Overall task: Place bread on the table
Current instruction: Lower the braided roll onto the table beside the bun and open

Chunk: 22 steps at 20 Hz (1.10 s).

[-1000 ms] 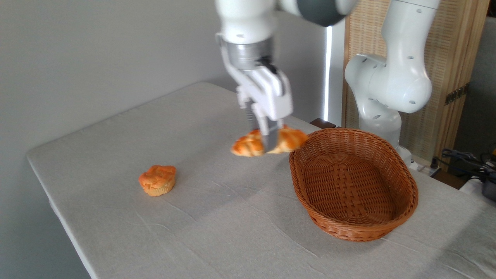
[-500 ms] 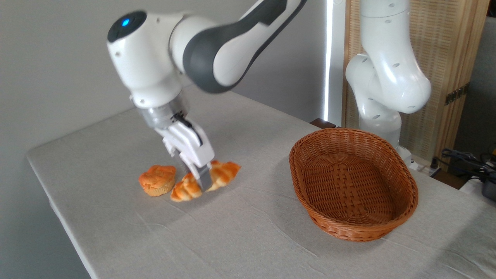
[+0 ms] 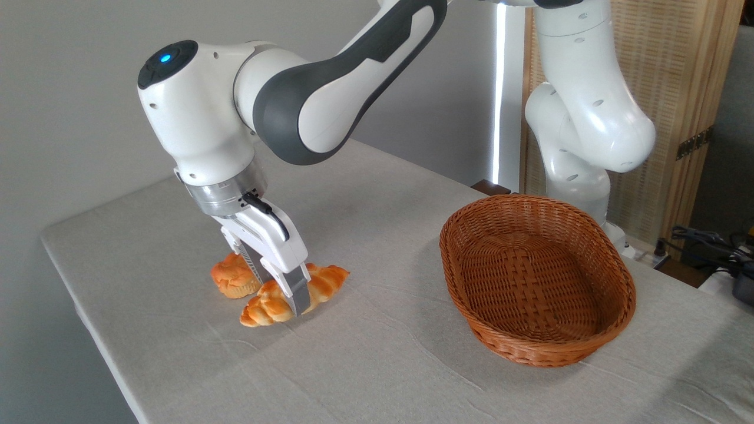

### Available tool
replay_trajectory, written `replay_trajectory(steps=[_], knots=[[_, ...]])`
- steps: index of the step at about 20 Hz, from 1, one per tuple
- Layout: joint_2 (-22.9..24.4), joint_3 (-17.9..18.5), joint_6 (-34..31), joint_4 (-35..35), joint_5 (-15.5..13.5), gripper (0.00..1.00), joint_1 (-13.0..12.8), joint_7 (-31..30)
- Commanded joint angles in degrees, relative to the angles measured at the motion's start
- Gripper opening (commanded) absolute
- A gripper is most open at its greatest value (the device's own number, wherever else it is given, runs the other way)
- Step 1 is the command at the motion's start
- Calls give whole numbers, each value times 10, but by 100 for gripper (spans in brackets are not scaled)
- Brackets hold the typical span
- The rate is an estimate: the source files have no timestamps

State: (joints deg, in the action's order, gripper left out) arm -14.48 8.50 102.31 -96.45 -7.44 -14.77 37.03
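And here is the end effector point(image 3: 281, 292) low over the left part of the bench point(image 3: 383, 353), its two fingers parted around the middle of the bread point(image 3: 321, 282). The near finger point(image 3: 297, 293) runs down the front of the loaf, the far one sits behind it. The braided golden loaf lies slantwise, its near pointed end down at the wrinkled grey cloth and its far end aimed toward the basket point(image 3: 612, 277); whether it fully rests on the cloth or hangs just above cannot be told. Just behind it, partly hidden by the fingers, sits the small orange muffin point(image 3: 230, 275), touching or almost touching the loaf. The brown wicker basket stands well apart to the right.
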Motion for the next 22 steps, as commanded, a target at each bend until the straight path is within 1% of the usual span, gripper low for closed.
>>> replay_trajectory(steps=[1,3,5,8,11,16,18,20,22], knots=[[5,-9,-8,10,9,100,1,-47],[7,-10,-9,10,9,100,1,-68],[12,-21,-23,8,9,100,3,-74],[12,-22,-45,5,9,100,4,-103],[11,-22,-52,3,9,100,5,-105],[15,-18,-52,7,10,100,9,-100],[35,-15,-47,11,9,100,11,-92],[54,-20,-44,31,9,100,25,-61],[81,-21,-46,36,9,100,35,-47]])
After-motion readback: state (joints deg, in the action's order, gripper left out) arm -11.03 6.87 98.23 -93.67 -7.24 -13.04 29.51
